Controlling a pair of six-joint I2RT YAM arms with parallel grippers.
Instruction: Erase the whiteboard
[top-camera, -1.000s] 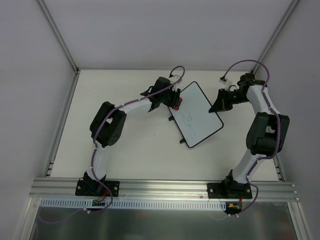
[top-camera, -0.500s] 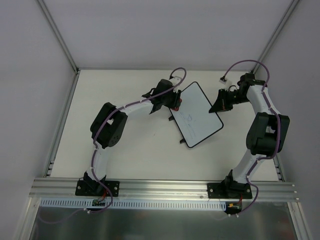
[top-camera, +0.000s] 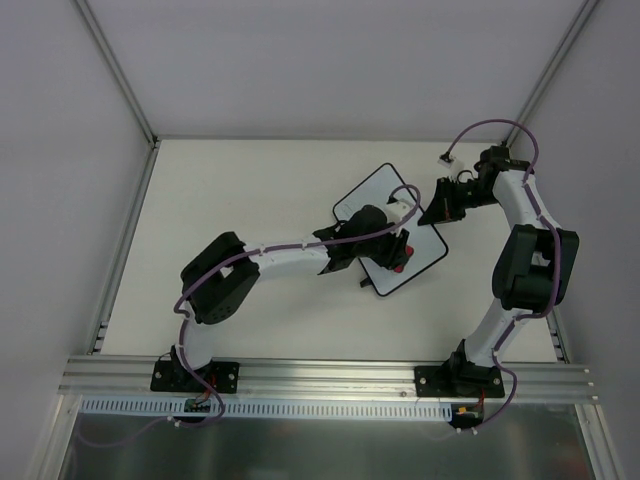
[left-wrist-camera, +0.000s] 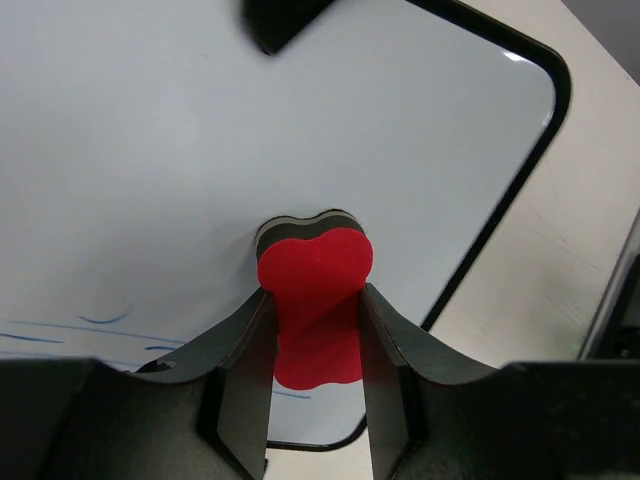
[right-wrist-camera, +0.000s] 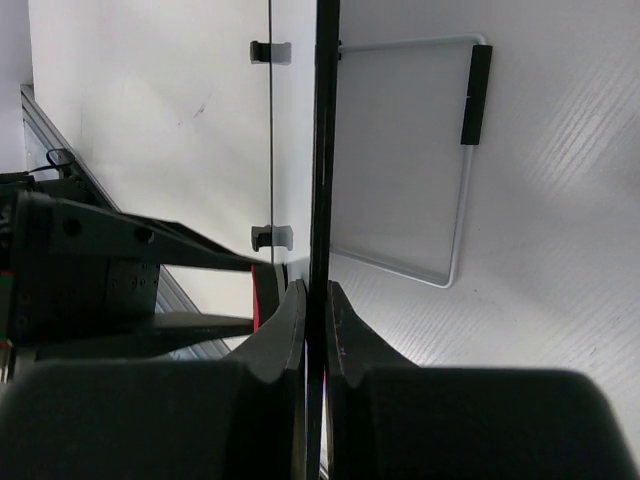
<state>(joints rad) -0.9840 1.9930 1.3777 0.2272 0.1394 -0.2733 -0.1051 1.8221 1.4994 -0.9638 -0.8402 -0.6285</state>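
The whiteboard (top-camera: 375, 192) stands tilted on the table, its black frame edge-on in the right wrist view (right-wrist-camera: 325, 120). My right gripper (top-camera: 437, 213) is shut on the board's right edge (right-wrist-camera: 318, 292). My left gripper (top-camera: 397, 252) is shut on the red eraser (left-wrist-camera: 315, 262), which presses against the white face (left-wrist-camera: 300, 130) near the board's lower right corner. Faint blue lines (left-wrist-camera: 60, 330) show left of the eraser. The eraser's red edge also shows in the right wrist view (right-wrist-camera: 262, 292).
The board's wire stand (right-wrist-camera: 455, 200) juts out behind it. Bare table (left-wrist-camera: 570, 270) shows past the board's right corner. Side walls and metal posts (top-camera: 118, 70) enclose the table; a rail (top-camera: 330, 372) runs along the near edge.
My left arm has swept the eraser from the board's far left edge across the face to its near right part. The right arm and board have not moved.
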